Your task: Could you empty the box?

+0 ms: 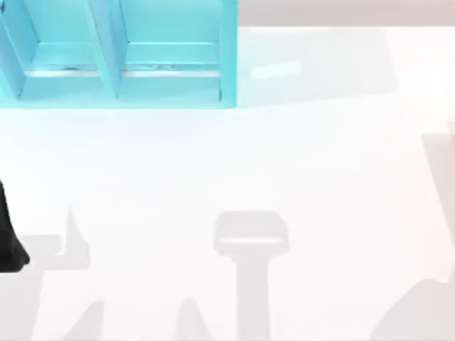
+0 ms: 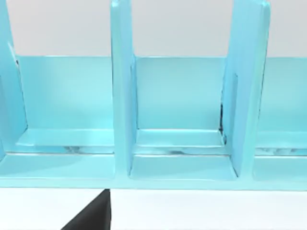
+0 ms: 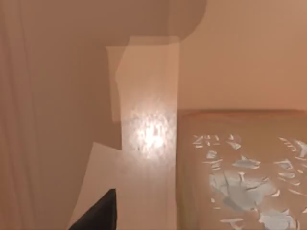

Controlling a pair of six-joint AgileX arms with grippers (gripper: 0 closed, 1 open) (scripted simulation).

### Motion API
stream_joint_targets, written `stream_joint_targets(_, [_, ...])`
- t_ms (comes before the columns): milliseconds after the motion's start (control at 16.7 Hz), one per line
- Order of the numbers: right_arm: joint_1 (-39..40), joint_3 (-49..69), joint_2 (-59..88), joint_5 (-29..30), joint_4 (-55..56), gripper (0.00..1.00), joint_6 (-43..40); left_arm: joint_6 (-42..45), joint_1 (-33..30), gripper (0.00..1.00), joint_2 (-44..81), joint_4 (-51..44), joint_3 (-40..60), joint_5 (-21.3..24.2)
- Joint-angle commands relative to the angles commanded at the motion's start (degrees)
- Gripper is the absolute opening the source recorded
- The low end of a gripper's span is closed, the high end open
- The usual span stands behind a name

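So I'm running the AgileX pair remotely and I'm looking at the start of the emptying job, as far as I can judge. In the top view the left arm [image 1: 10, 245] is sitting at about 8 o'clock on the white table [image 1: 298, 177], right at the edge, well apart from the cyan divider rack [image 1: 117, 53] up at 11 o'clock. The left wrist camera is staring straight into that rack's open bays, with a dark sliver of the left gripper [image 2: 93, 218] poking in. My guess is it's aimed there because those bays are where things are going to end up.

The box [image 3: 240, 167] is showing up in the right wrist view as a tan block with a pale bluish speckled top, close under the camera and near the dark tip of the right gripper [image 3: 98, 213]. I'm reading that arm as parked near the box so it can reach in first.

For both claws I honestly can't tell whether they're spread or pressed together. I can't make out the box's contents either.
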Motion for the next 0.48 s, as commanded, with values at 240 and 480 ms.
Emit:
stream_joint_targets(240, [0.0,0.0,0.0,0.0,0.0,0.55,0.0,0.0,0.0,1.00,0.0,0.0,0.0,0.0])
stream_joint_targets(480, [0.0,0.0,0.0,0.0,0.0,0.25,0.0,0.0,0.0,1.00,0.0,0.0,0.0,0.0])
